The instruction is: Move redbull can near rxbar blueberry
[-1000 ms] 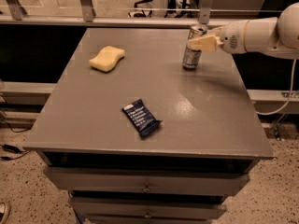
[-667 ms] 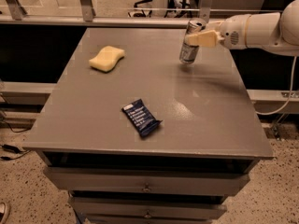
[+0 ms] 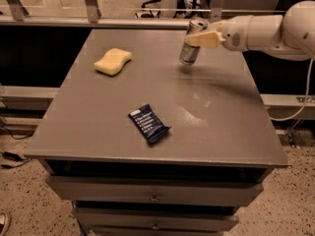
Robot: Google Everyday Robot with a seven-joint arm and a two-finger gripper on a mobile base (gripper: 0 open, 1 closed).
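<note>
The redbull can (image 3: 191, 42), slim and silver-blue with a shiny top, is held tilted just above the grey table's far right part. My gripper (image 3: 201, 38) comes in from the right on a white arm and is shut on the can's upper half. The rxbar blueberry (image 3: 149, 123), a flat dark navy wrapper with white text, lies at the table's front middle, well to the near left of the can.
A pale yellow sponge (image 3: 113, 61) lies at the table's far left. The grey table (image 3: 236, 132) has drawers below its front edge. A metal railing (image 3: 98, 21) runs behind the table. A cable hangs at the right.
My gripper has lifted the can off the table and carried it left, and the can now tilts.
</note>
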